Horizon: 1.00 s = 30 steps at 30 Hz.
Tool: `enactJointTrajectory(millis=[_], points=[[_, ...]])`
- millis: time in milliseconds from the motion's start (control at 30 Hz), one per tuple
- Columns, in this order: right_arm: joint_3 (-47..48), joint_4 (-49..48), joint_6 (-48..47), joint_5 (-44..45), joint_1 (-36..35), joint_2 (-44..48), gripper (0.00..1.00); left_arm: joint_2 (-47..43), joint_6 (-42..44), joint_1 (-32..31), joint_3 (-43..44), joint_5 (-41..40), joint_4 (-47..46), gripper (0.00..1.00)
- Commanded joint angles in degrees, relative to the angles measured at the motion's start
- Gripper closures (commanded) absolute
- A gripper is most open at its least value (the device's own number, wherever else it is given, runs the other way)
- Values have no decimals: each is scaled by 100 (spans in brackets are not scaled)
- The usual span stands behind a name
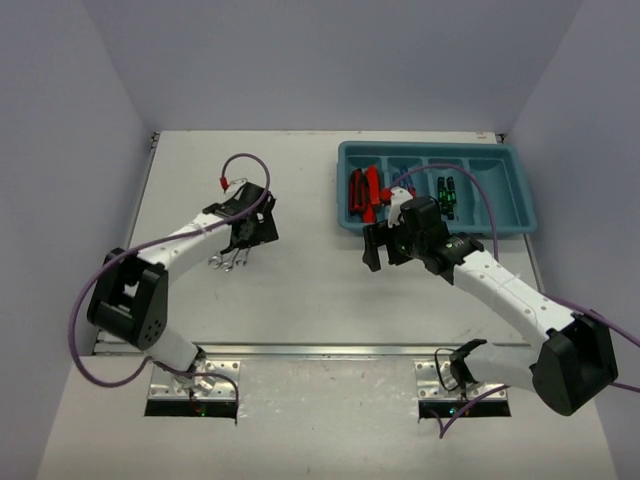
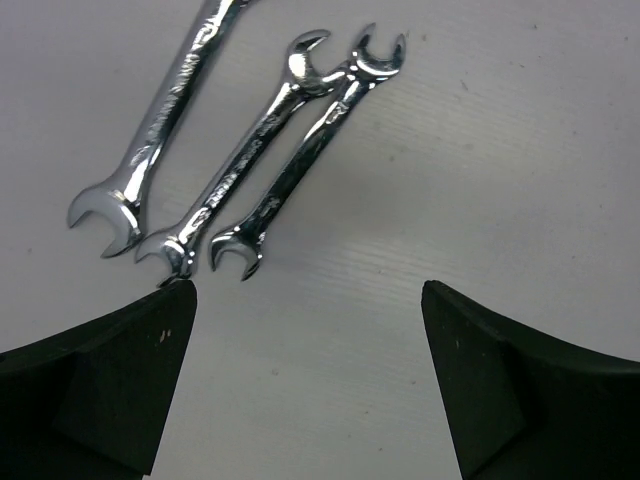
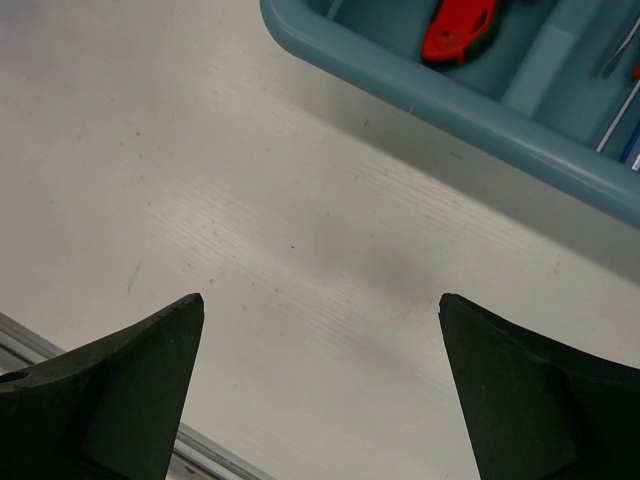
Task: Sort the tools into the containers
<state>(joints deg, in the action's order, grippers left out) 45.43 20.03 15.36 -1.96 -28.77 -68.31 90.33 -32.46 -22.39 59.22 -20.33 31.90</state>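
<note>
soft, even overhead light on a bright scene
the matte white table (image 1: 300, 300) is evenly bright, with only faint, soft-edged shadows under the white robot arms (image 1: 500, 288). the three small shiny silver wrenches (image 2: 240, 157) show hard white highlights beside dark reflections, sharply in focus. the teal-blue rectangular plastic tray (image 3: 450, 90) throws a blurred grey shadow band along its wall.

I count three silver wrenches (image 2: 250, 165). There is one teal tray (image 1: 505, 230), divided into four compartments (image 1: 495, 185). Inside it I make out at least two red-and-black tools (image 1: 362, 192) and what look like two black screwdrivers with green marks (image 1: 446, 193).
</note>
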Motion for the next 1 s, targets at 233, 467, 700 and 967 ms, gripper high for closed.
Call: enactJointTrajectory(millis=[233, 467, 700, 967], points=[[-101, -304, -481, -50, 68, 39, 1, 1334, 878, 446, 950, 730, -360, 21], [-87, -306, -503, -81, 69, -42, 2, 1522, 1154, 464, 1096, 610, -346, 27], [-99, -349, -531, -133, 65, -56, 2, 1825, 1225, 550, 1058, 630, -458, 27], [-122, -372, -569, -200, 70, -20, 2, 2177, 1246, 569, 1073, 870, -548, 35]])
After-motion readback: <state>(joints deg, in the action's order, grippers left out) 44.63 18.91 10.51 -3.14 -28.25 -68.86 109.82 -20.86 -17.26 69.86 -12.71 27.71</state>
